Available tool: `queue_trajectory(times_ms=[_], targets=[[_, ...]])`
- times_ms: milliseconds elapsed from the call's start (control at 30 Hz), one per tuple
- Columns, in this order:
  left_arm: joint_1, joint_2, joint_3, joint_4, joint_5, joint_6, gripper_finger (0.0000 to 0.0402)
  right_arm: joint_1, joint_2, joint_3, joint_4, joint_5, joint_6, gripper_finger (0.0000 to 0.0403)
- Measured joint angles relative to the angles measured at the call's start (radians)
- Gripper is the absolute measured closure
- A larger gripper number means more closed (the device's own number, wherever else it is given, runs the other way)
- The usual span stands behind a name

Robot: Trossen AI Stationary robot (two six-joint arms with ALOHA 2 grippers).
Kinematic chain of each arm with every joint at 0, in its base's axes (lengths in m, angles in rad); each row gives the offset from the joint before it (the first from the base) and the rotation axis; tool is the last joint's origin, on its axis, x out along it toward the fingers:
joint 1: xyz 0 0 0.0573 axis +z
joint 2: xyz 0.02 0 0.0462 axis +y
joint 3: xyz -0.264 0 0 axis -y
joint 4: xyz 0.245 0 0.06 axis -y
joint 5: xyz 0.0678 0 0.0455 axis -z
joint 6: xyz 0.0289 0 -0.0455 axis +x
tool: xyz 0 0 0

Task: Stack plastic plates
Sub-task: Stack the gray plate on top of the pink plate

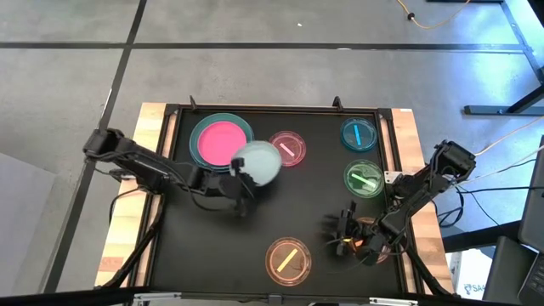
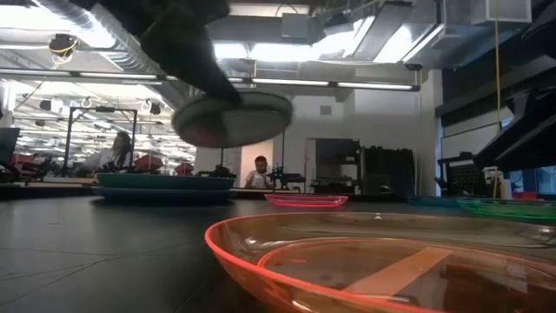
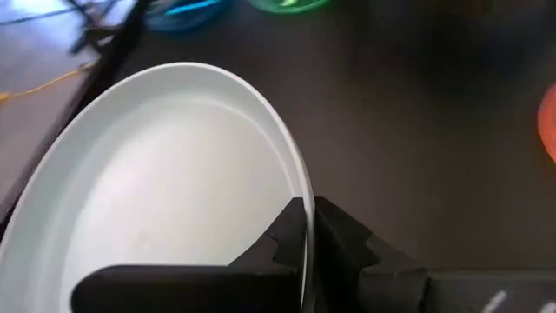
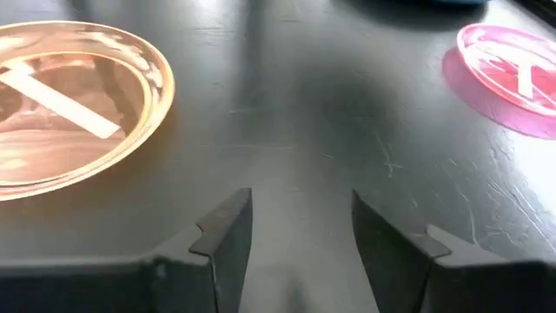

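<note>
My left gripper [image 1: 243, 180] is shut on a pale mint plate [image 1: 258, 161], which hangs in the air [image 2: 233, 117] beside the stack at the far left. That stack is a magenta plate [image 1: 218, 143] lying in a larger teal plate [image 1: 197, 129] [image 2: 165, 182]. A pink dish [image 1: 287, 149], a cyan dish [image 1: 359, 134], a green dish [image 1: 364, 180] and an orange dish [image 1: 289, 261] rest flat on the mat. My right gripper [image 4: 300, 226] is open and low over the mat, right of the orange dish [image 4: 69, 104]. My left gripper pinches the mint plate's rim [image 3: 302, 196] between its two fingers, one finger [image 3: 278, 239] on the plate's hollow side and the other [image 3: 347, 235] on the outside. The plate is lifted clear of the mat and tilted [image 2: 233, 117].
The work area is a black mat with a raised frame [image 1: 272, 109] on a wooden table. Bare mat lies in the middle and at the near left [image 1: 212, 246]. People and benches show in the room beyond the far edge [image 2: 257, 172].
</note>
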Motion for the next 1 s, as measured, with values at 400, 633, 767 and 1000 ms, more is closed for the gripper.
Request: queue_trajectory(times_ms=[400,633,767,1000], targets=[[0.142,-0.189,-0.26,-0.01,-0.131,-0.135,0.0386,-0.014,0.019,-0.043,0.072,0.033,0.019,0.0214],[0.218,-0.189,-0.342,-0.008,-0.12,-0.153,0.0386,-0.014,0.023,-0.052,0.101,0.041,0.011,0.0214],[0.237,-0.189,-0.352,-0.007,-0.108,-0.155,0.0376,-0.014,0.023,-0.052,0.102,0.041,0.009,0.0214],[0.259,-0.189,-0.34,-0.009,-0.077,-0.156,0.03,-0.014,0.023,-0.052,0.101,0.041,-0.006,0.0214]])
